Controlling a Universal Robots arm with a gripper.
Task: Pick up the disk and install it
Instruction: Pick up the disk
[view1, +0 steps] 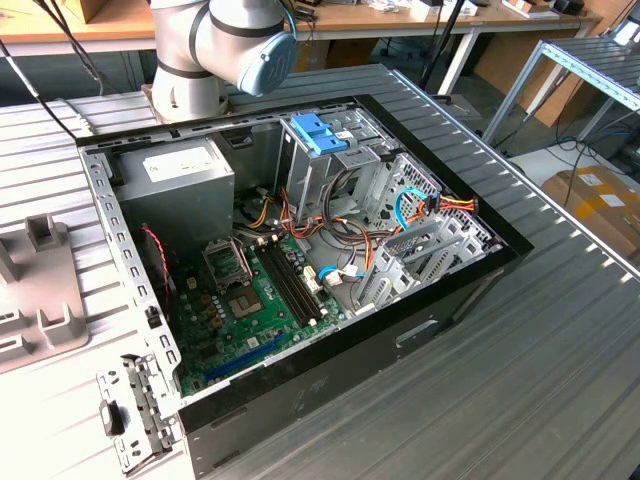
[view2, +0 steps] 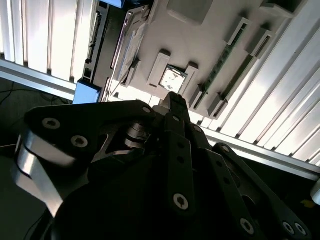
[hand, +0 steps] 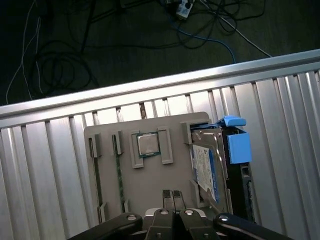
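The disk (hand: 206, 162), a grey drive in light-blue rails with a blue end tab (hand: 235, 145), lies in a slot at one side of a grey parts tray (hand: 150, 175). My gripper (hand: 172, 196) hovers above the tray's middle, beside the disk and apart from it. Its fingers are pressed together, shut on nothing. In the second wrist view the gripper (view2: 172, 98) points at the tray, and the disk's blue tab (view2: 87, 93) sits off to its side. The arm (view1: 220, 50) stands behind the open computer case (view1: 300, 250) in the exterior view.
The tray also holds a processor chip (hand: 147, 144) and a memory stick (hand: 119, 170). It rests on a ribbed aluminium table (hand: 280, 100). In the case, a blue latch (view1: 318, 133) tops a tall metal cage, with drive bays (view1: 420, 250), cables and the motherboard (view1: 250, 300) around it.
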